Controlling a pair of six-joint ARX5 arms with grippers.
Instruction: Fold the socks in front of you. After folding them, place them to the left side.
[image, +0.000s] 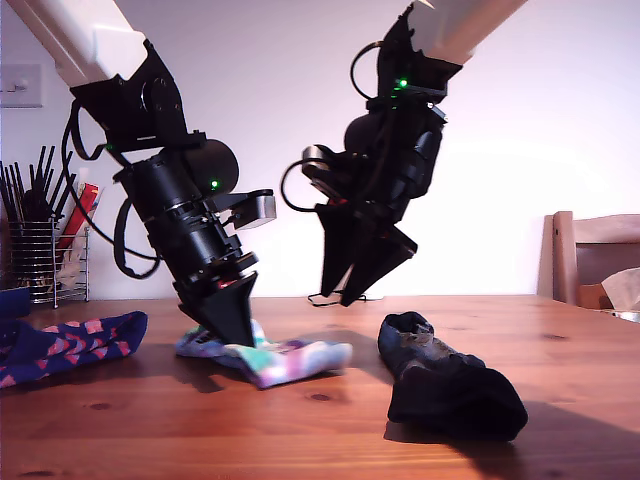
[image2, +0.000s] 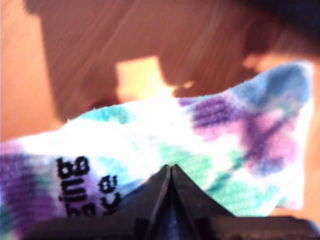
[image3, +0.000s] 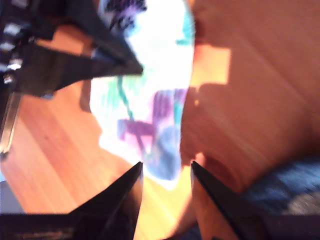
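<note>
Nearest on the tabletop (image: 300, 440) lies the black sock (image: 450, 385); behind it the tie-dye sock (image: 285, 360) is pinned flat under my first gripper (image: 232, 335), jaws clenched on its lettered end. My second gripper (image: 345, 290) is held above, jaws parted and empty. The limp, light knit is best pinched at its free end.

A white wall (image: 560, 120) backs the wooden table (image: 300, 430), with a chair (image: 595, 255) behind.
</note>
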